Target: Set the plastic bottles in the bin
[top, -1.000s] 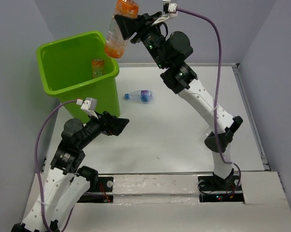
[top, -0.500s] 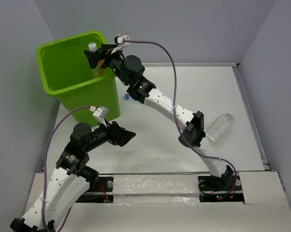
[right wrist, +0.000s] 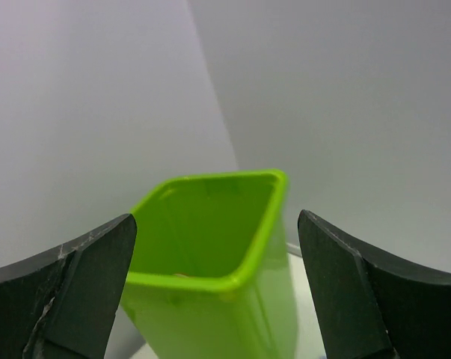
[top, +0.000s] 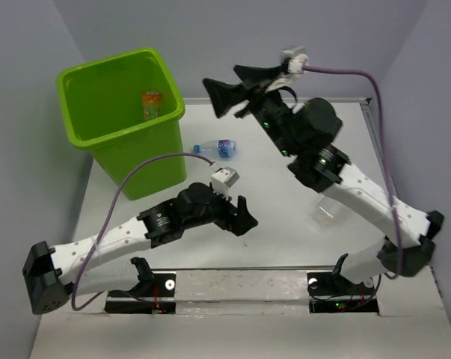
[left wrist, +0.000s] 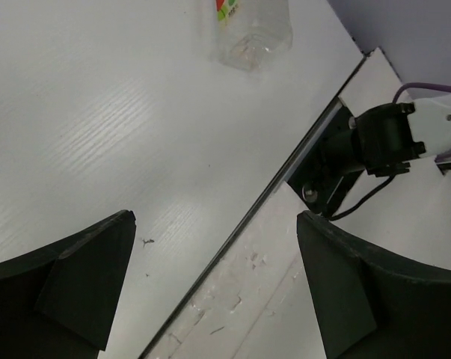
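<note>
The lime-green bin stands at the table's far left with an orange-drink bottle inside it. A blue-labelled bottle lies on the table just right of the bin. A clear bottle lies partly under my right arm; in the left wrist view this clear bottle shows a red-and-green label. My right gripper hangs open and empty in the air right of the bin, facing it. My left gripper is open and empty, low over the near middle of the table.
Grey walls close in the table at the back and both sides. A raised strip runs along the table's right edge. The right arm's base and the near mounting board lie just ahead of the left gripper.
The right gripper, which held an orange bottle over the bin, has opened and drawn back to the right, empty. The left arm has swung down and right across the near table.
</note>
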